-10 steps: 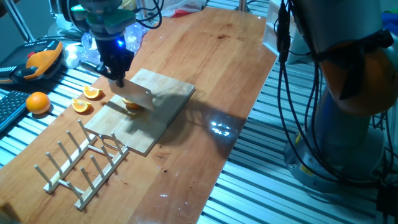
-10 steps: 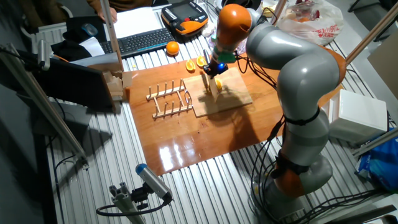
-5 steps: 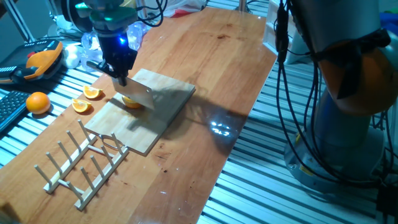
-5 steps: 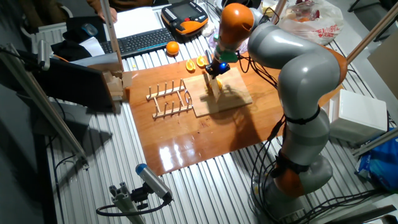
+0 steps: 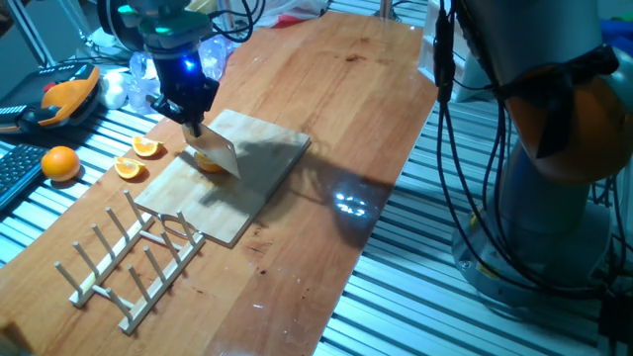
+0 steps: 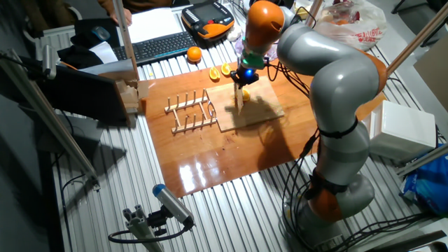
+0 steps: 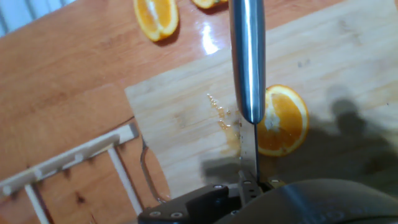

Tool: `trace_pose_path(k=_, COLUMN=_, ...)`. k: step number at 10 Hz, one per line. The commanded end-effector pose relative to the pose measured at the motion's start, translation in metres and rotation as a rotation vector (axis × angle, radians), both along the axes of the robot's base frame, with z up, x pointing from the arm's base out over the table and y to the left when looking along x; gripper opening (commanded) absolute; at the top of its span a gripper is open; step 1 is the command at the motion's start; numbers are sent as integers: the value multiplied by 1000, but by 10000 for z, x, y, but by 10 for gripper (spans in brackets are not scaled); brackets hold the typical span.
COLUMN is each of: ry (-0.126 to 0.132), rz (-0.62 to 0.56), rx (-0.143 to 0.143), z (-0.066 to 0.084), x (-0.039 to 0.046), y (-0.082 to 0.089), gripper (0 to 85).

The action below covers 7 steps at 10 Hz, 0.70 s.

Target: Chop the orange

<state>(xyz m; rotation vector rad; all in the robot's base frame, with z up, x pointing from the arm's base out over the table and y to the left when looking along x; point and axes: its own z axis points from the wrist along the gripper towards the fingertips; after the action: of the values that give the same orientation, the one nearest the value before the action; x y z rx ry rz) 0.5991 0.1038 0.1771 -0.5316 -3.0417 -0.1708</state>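
A long, glossy reddish-brown wooden tabletop (image 5: 336, 119) is lying across a bench of ribbed silver aluminium slats (image 6: 231, 217). An overhead lamp is throwing a bright white glare patch (image 5: 352, 205) onto the varnish at about 3 o'clock from centre. At 9 o'clock in one fixed view, an orange-and-black handheld control pendant (image 5: 61, 96) is resting on the slats. In the other fixed view, a black computer keyboard (image 6: 157, 47) is sitting at 11 o'clock, a white rectangular box (image 6: 406, 129) is standing at 3 o'clock, and a crumpled clear plastic bag (image 6: 348, 22) is lying at 1 o'clock.
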Motion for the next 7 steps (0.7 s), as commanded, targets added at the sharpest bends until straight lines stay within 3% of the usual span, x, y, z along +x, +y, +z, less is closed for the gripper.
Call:
trace_pose_path(k=1, ry=-2, rz=29, rx=12, z=-1, x=1, y=-6, gripper=0)
trace_pose_path(k=4, ry=-57, rz=61, rx=12, z=-85, x=93, y=-411, gripper=0)
trace_pose_path(k=7, ry=-64, rz=6, rx=21, z=-65, x=93, y=-520, gripper=0)
